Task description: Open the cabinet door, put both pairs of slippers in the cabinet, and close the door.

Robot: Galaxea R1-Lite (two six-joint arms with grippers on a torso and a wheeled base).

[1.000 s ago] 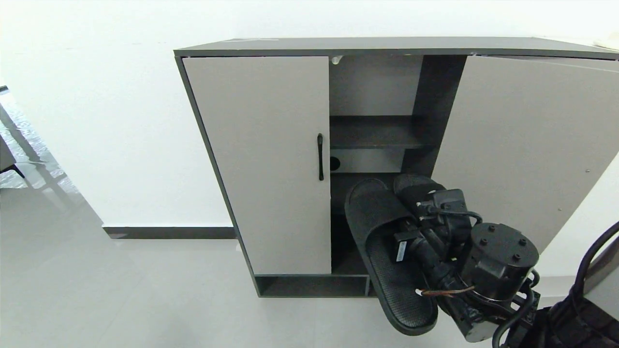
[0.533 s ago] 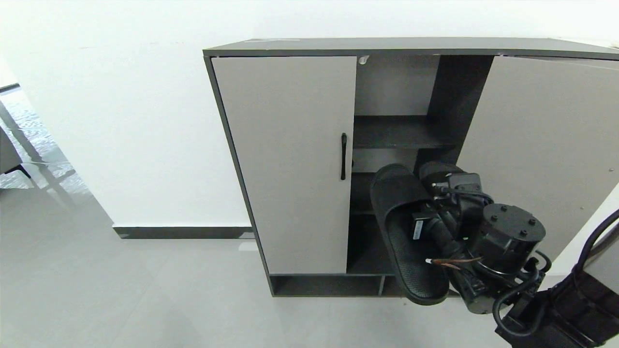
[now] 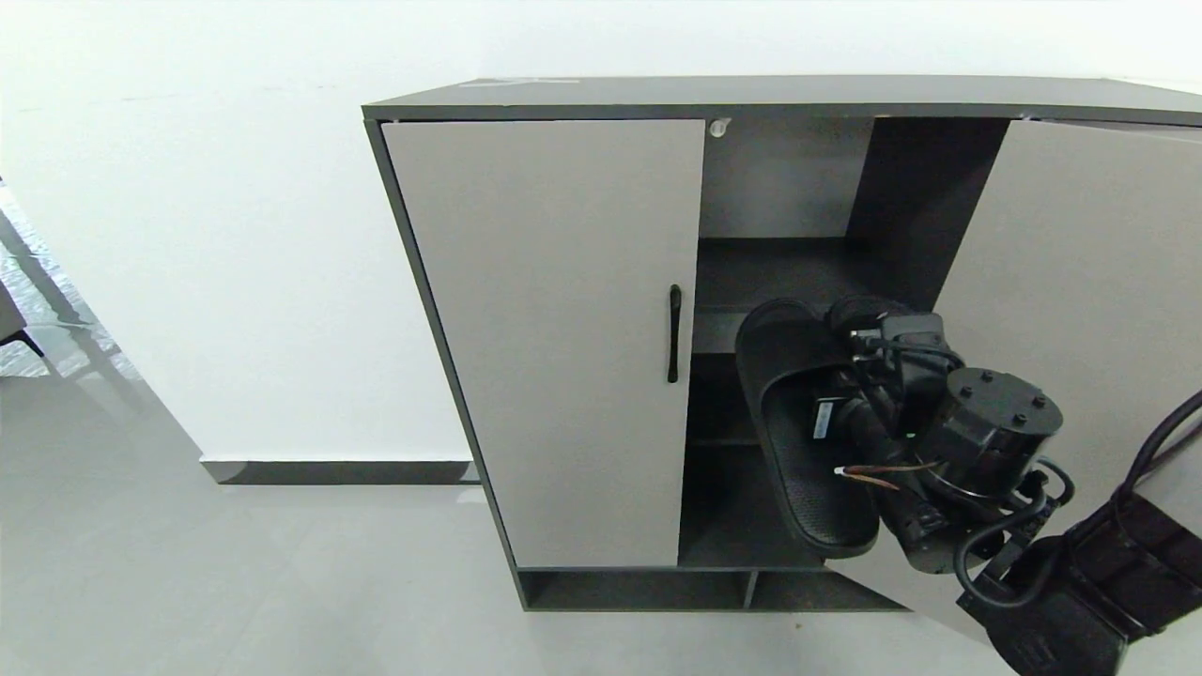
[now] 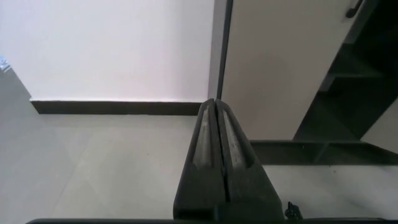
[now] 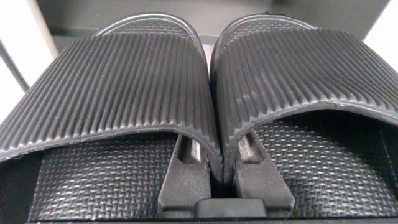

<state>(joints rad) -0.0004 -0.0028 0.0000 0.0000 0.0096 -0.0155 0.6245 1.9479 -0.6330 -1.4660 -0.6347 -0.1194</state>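
The grey cabinet [image 3: 545, 329] stands against the white wall, its left door closed and its right door [image 3: 1080, 310] swung open. In front of the open right compartment hangs a pair of black slippers [image 3: 798, 413], toes pointing at the shelves. My right gripper [image 3: 845, 404] is shut on them. In the right wrist view its fingers [image 5: 186, 168] pinch the inner edges of the two ribbed slippers [image 5: 112, 81] together. My left gripper [image 4: 215, 112] is shut with nothing in it, held back in front of the cabinet, out of the head view.
A black handle [image 3: 673, 333] sits on the closed door's edge, close to the slippers' left side. Dark shelves [image 3: 779, 272] divide the open compartment. Grey floor [image 3: 235, 582] lies free to the left, and a dark baseboard [image 3: 338, 471] runs along the wall.
The head view has shifted. Relative to the cabinet, my right gripper has carried the slippers forward, toward the open compartment, at about the same height.
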